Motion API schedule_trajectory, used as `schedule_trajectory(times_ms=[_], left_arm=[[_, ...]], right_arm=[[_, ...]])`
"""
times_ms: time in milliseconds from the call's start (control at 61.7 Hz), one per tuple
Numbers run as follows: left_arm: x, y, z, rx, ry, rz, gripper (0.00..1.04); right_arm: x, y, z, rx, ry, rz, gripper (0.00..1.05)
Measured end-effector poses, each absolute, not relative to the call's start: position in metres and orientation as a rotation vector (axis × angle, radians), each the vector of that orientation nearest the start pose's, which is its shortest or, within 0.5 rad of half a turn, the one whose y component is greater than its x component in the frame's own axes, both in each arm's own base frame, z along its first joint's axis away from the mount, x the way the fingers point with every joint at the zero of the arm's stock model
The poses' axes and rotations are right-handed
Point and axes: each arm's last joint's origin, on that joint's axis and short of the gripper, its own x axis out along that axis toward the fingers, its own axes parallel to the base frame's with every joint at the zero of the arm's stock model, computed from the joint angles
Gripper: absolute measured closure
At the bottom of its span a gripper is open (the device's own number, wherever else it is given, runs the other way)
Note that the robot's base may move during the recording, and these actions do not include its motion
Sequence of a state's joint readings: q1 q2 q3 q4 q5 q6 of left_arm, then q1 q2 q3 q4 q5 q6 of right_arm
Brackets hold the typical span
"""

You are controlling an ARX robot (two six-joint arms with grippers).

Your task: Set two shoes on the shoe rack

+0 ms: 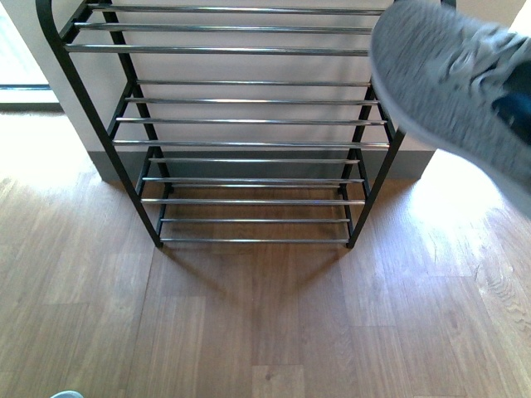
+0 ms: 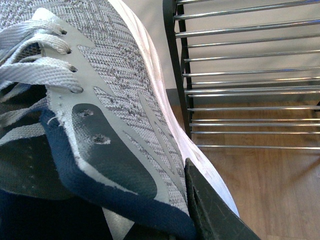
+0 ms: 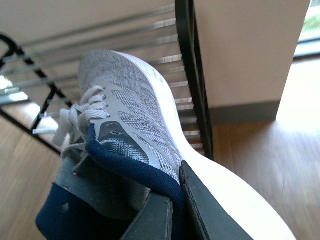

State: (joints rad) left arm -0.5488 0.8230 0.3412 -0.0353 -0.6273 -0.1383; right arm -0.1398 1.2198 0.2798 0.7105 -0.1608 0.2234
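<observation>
The shoe rack (image 1: 249, 124), black frame with chrome bars, stands against the wall in the middle of the front view, its shelves bare. One grey sneaker (image 1: 452, 87) hangs in the air at the upper right, by the rack's right post. In the right wrist view my right gripper (image 3: 175, 187) is shut on a grey sneaker (image 3: 130, 105) at its navy collar, toe toward the rack (image 3: 192, 90). In the left wrist view my left gripper (image 2: 172, 200) is shut on the other grey sneaker's (image 2: 115, 85) collar, left of the rack (image 2: 240, 75). The arms do not show in the front view.
Wood floor (image 1: 265, 323) lies in front of the rack. A pale wall with a grey skirting (image 1: 415, 162) runs behind it. A small pale blue edge (image 1: 66, 395) shows at the bottom left; I cannot tell what it is.
</observation>
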Motion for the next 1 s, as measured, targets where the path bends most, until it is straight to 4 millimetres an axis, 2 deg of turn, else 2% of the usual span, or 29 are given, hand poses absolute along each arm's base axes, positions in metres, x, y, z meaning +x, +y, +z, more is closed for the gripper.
schedule_trajectory(times_ms=[97,227,308,454,664,843,1005], left_arm=[[0.149,-0.071,0.192,0.151,0.423,0.106,1.03],[0.149,-0.071,0.192,0.151,0.423,0.105,1.03],[0.149,-0.071,0.192,0.151,0.423,0.106,1.03],[0.149,-0.071,0.192,0.151,0.423,0.105,1.03],[0.149,-0.071,0.192,0.151,0.423,0.106,1.03],[0.149,-0.071,0.192,0.151,0.423,0.105,1.03],[0.149,-0.071,0.192,0.151,0.423,0.105,1.03]], right_arm=[[0.226,-0.023,0.190,0.282,0.192,-0.033,1.04],[0.250,-0.005,0.214,0.351,0.210,-0.012,1.04],[0.277,0.014,0.232,0.397,0.239,0.012,1.04],[0.319,0.041,0.250,0.469,0.291,0.011,1.04],[0.369,0.061,0.258,0.549,0.346,-0.084,1.04],[0.405,0.067,0.253,0.554,0.350,-0.201,1.04],[0.428,0.070,0.245,0.558,0.375,-0.251,1.04]])
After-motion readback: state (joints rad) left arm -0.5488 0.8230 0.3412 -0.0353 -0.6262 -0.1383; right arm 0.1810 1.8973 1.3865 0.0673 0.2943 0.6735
